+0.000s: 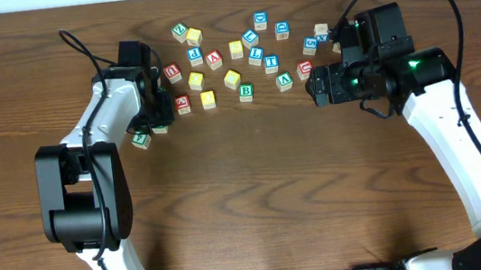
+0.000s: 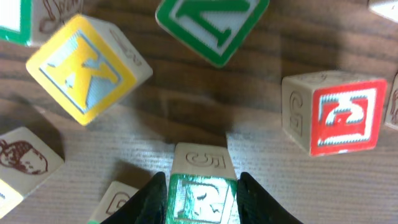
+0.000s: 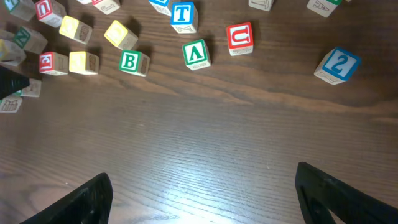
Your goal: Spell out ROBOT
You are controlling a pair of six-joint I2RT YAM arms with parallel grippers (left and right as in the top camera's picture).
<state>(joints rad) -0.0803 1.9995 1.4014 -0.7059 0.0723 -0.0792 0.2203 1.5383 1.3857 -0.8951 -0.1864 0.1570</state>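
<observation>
A green-lettered R cube sits on the table between the fingers of my left gripper, which are still open around it. In the overhead view my left gripper is at the left end of the scattered cubes and hides this cube. The green B cube and the blue T cube lie in the middle of the scatter. Yellow-faced cubes lie near the B. My right gripper hangs open over bare wood to the right of the cubes.
A yellow K cube, a green N cube and a red-faced cube stand close round the left gripper. A green cube lies just left of it. A red U cube and a blue 2 cube lie ahead of the right gripper.
</observation>
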